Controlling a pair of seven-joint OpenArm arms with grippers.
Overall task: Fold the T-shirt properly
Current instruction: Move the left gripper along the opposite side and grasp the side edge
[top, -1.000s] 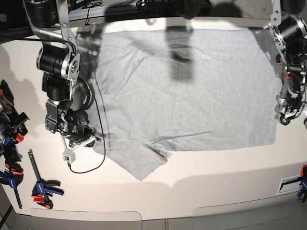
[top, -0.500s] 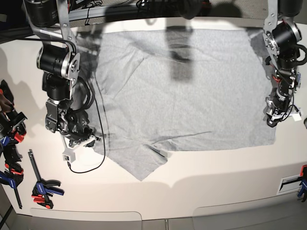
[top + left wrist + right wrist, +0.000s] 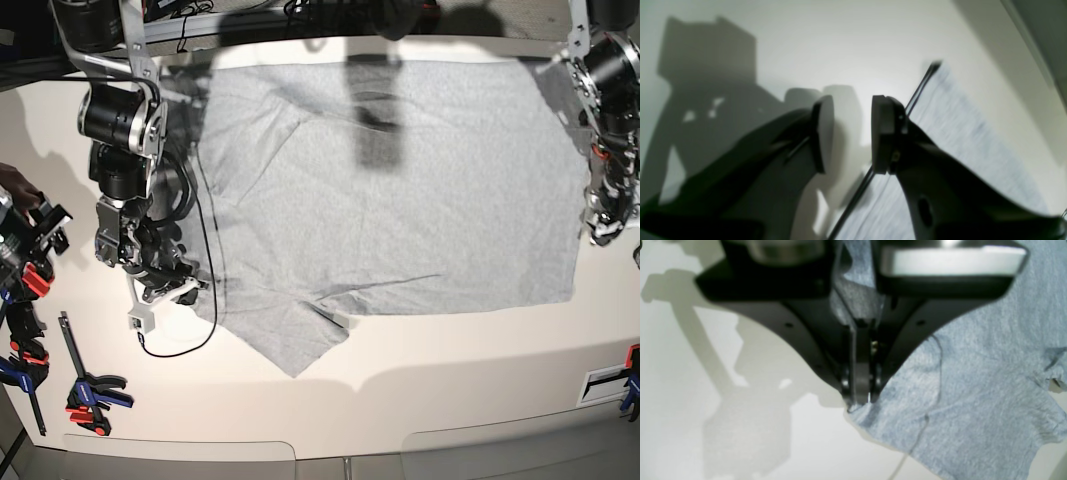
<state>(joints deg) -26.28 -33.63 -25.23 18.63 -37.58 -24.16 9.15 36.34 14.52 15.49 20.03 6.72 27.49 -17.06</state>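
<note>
The right claw [image 3: 858,396] pinches the T-shirt [image 3: 400,190] edge; the left claw [image 3: 850,133] gapes beside its opposite edge.

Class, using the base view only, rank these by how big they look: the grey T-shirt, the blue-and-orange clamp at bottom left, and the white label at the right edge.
1. Light heather-grey cotton T-shirt, by far the largest.
2. Blue-and-orange bar clamp.
3. White label with black bars, smallest, though cut off by the frame edge.

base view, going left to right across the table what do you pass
clamps → right gripper → black cable → T-shirt → left gripper
</note>
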